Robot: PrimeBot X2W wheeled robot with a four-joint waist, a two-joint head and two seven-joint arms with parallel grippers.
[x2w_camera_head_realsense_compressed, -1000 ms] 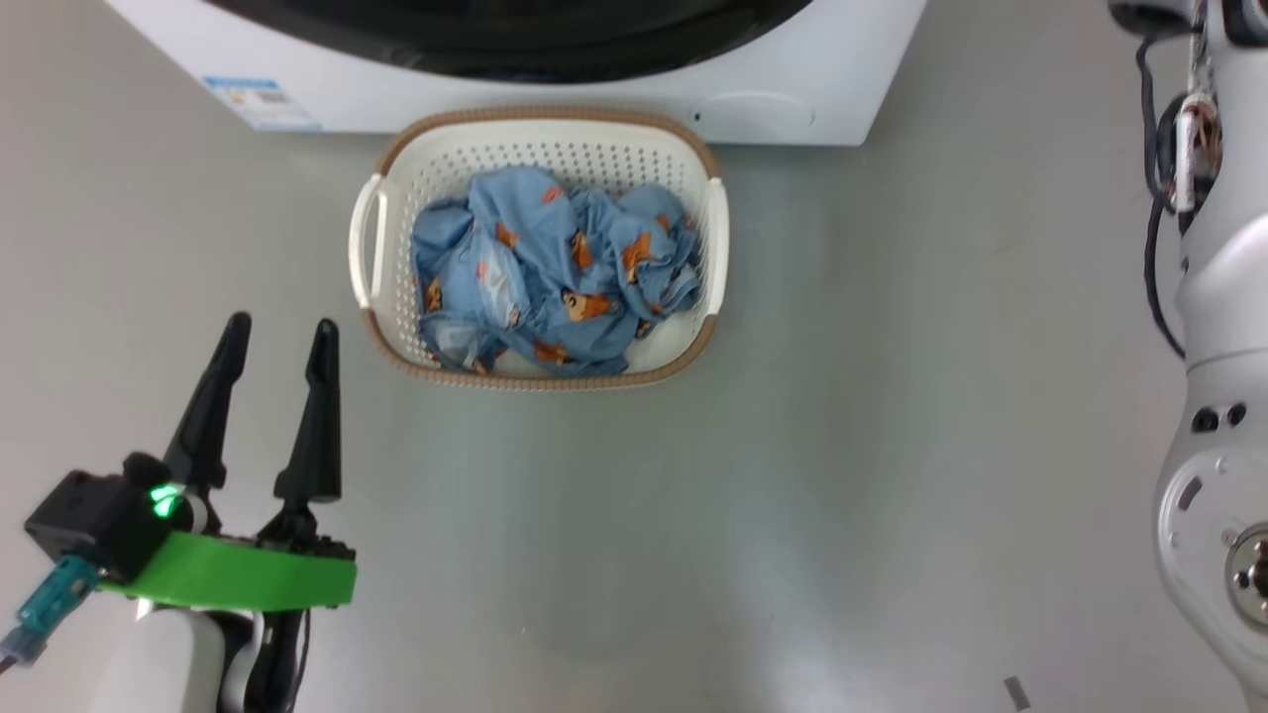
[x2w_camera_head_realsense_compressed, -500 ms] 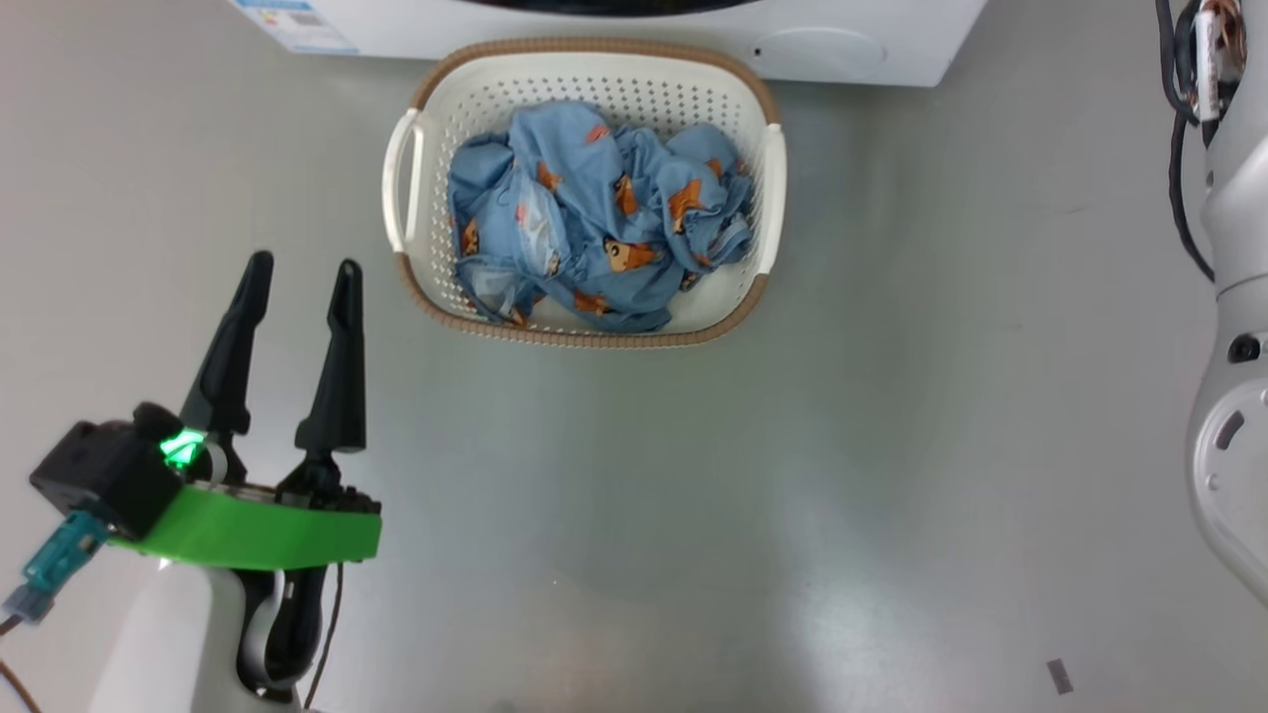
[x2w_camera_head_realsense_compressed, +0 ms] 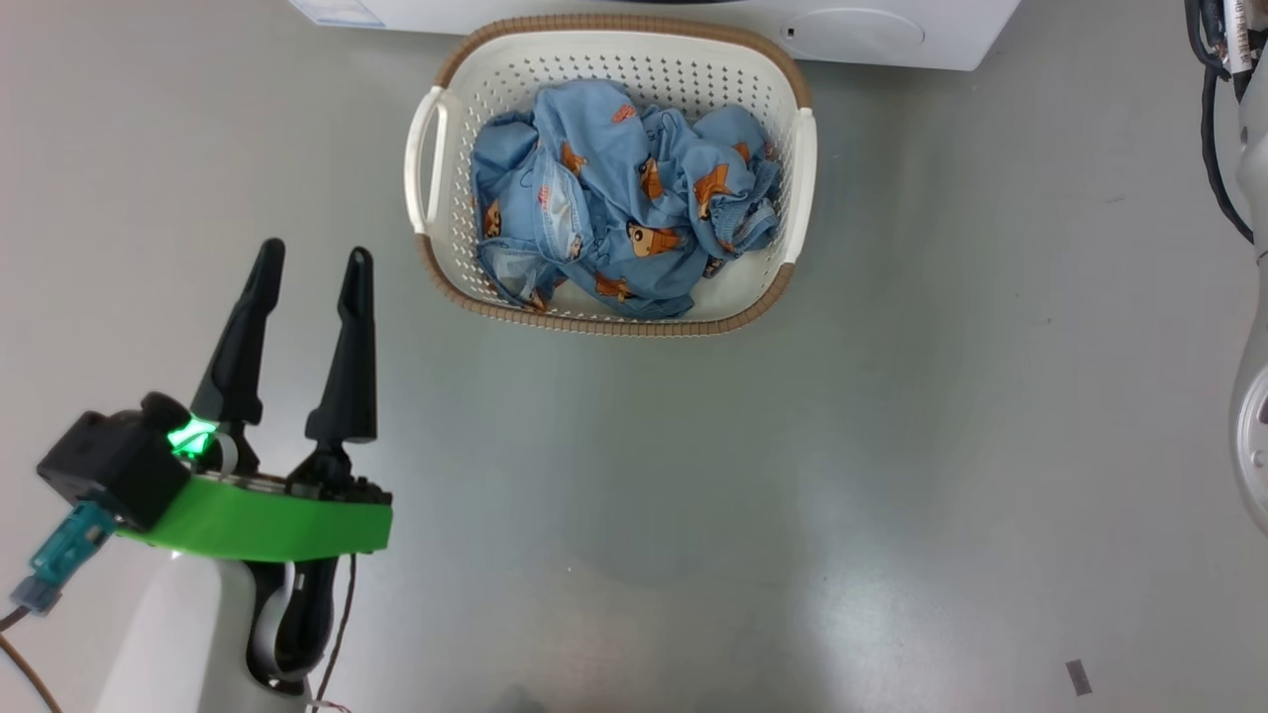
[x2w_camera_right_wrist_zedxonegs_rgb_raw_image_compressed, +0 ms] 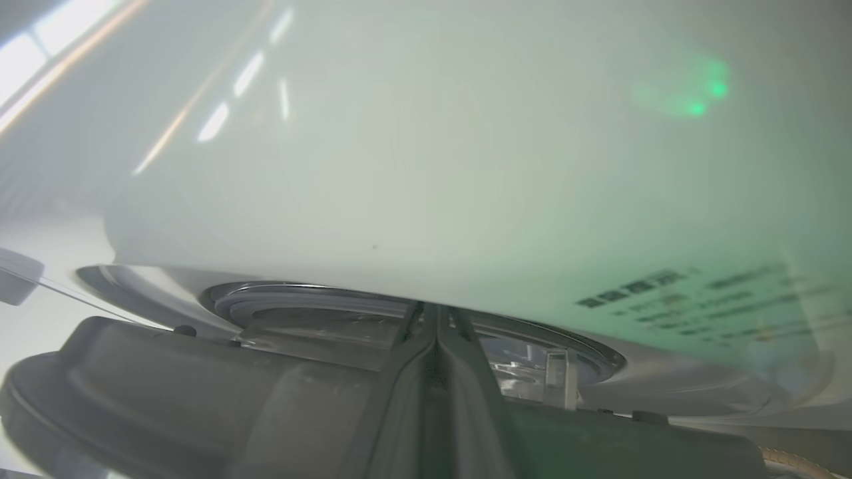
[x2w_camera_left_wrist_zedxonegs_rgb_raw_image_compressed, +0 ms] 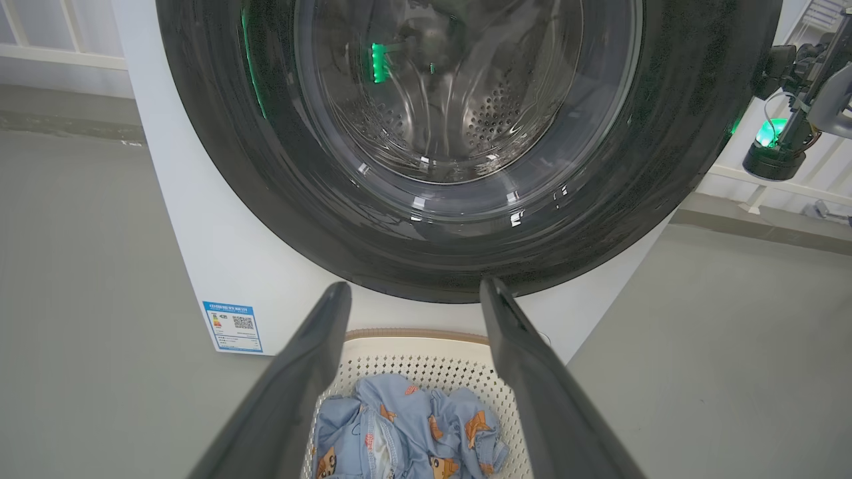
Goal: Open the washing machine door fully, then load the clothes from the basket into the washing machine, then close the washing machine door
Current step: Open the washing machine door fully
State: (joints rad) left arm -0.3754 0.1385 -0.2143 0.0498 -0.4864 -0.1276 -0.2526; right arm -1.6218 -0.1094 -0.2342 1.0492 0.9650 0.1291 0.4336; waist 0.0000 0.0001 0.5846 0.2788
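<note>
Fingers of the left gripper (x2w_camera_head_realsense_compressed: 314,252) spread wide, empty, above the floor (x2w_camera_head_realsense_compressed: 693,515) beside the basket (x2w_camera_head_realsense_compressed: 614,326) of clothes (x2w_camera_head_realsense_compressed: 619,198). Right gripper (x2w_camera_right_wrist_zedxonegs_rgb_raw_image_compressed: 436,318) pressed together near the washing machine door (x2w_camera_left_wrist_zedxonegs_rgb_raw_image_compressed: 313,213); contact too blurred to judge.

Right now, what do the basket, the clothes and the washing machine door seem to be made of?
The basket: likely moulded plastic, matt cream, with rows of even holes; the brown rim looks woven but may be plastic too. The clothes: soft thin fabric, perhaps cotton, crumpled into folds. The door: glossy black rim, probably plastic, around clear glass showing reflections and the drum behind.
</note>
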